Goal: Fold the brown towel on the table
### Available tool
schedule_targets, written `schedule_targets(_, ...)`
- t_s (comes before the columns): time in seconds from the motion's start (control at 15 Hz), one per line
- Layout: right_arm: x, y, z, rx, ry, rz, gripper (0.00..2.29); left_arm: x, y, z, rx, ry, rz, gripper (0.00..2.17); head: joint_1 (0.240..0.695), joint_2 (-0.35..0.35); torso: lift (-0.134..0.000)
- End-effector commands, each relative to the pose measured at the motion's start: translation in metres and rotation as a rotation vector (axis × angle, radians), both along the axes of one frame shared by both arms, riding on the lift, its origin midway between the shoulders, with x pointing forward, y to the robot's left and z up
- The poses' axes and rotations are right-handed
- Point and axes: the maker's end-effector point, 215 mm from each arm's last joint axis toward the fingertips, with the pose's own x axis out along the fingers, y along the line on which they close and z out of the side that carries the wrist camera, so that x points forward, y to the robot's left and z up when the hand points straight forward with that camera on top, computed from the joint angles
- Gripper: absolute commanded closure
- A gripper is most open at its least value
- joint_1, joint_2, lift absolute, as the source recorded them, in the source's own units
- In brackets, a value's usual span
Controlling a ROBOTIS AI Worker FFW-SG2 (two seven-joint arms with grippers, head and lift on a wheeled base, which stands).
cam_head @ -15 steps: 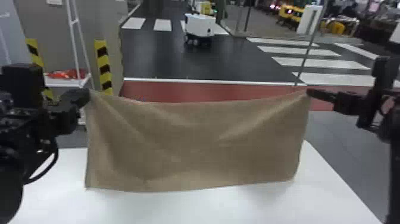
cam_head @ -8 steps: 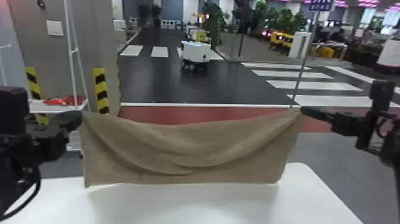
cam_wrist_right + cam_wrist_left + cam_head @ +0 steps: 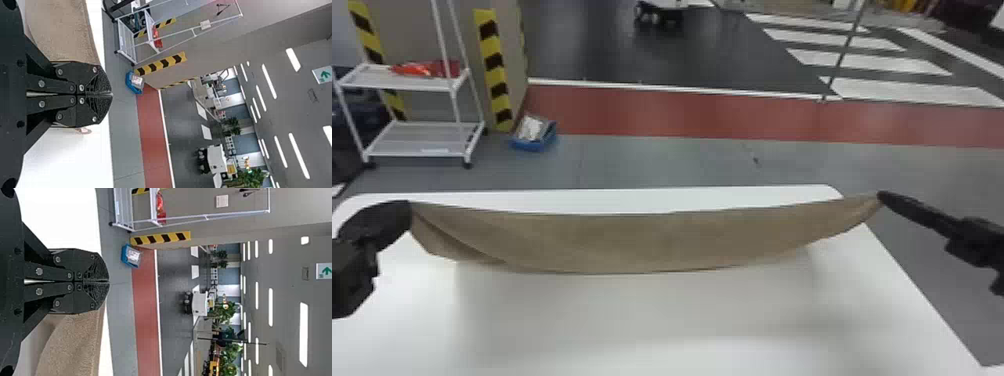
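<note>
Left gripper (image 3: 409, 206) and right gripper (image 3: 880, 195) both pinched closed, each on an upper corner of the brown cloth towel (image 3: 632, 242), which I have slung between them over the smooth white table (image 3: 632, 310). For laying it down, I judge: lower both corners evenly, lightly taut, easing out the diagonal crease on the left. Right corner appears beyond the table's right edge; I'd shift left first. Bare tabletop nearer me gives room to draw back.
</note>
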Motion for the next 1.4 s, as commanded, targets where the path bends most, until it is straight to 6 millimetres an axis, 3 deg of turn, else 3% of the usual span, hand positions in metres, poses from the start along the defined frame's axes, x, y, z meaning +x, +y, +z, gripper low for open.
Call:
schedule_targets(0.0, -0.037, -0.018, -0.021, 0.041, 0.032, -0.039, 1.51, -0.03, 0.001, -0.013, 0.011, 0.035, 0.004, 1.74, 0.672, -0.203, -0.124)
schedule_targets(0.13, -0.057, -0.021, -0.038, 0.076, 0.064, -0.046, 1.51, -0.043, -0.002, -0.031, -0.004, 0.073, 0.008, 1.74, 0.695, -0.225, -0.124)
schedule_targets(0.27, -0.071, -0.026, -0.042, 0.095, 0.056, -0.059, 1.51, -0.056, -0.003, -0.047, -0.007, 0.111, 0.01, 1.74, 0.695, -0.243, -0.124)
schedule_targets(0.53, -0.078, -0.047, -0.045, 0.095, 0.055, -0.098, 1.52, -0.076, 0.004, -0.054, 0.025, 0.147, 0.033, 1.74, 0.695, -0.278, -0.124)
schedule_targets(0.73, -0.053, -0.052, -0.045, 0.088, 0.059, -0.122, 1.52, -0.055, 0.006, -0.047, 0.026, 0.133, 0.039, 1.74, 0.695, -0.294, -0.124)
schedule_targets(1.0, -0.007, -0.068, -0.054, 0.054, 0.075, -0.167, 1.52, -0.021, -0.005, -0.075, 0.04, 0.199, 0.027, 1.74, 0.695, -0.285, -0.124)
schedule_targets(1.33, 0.04, -0.064, -0.072, -0.034, 0.076, -0.175, 1.52, 0.031, -0.025, -0.101, 0.045, 0.233, 0.003, 1.74, 0.695, -0.285, -0.124)
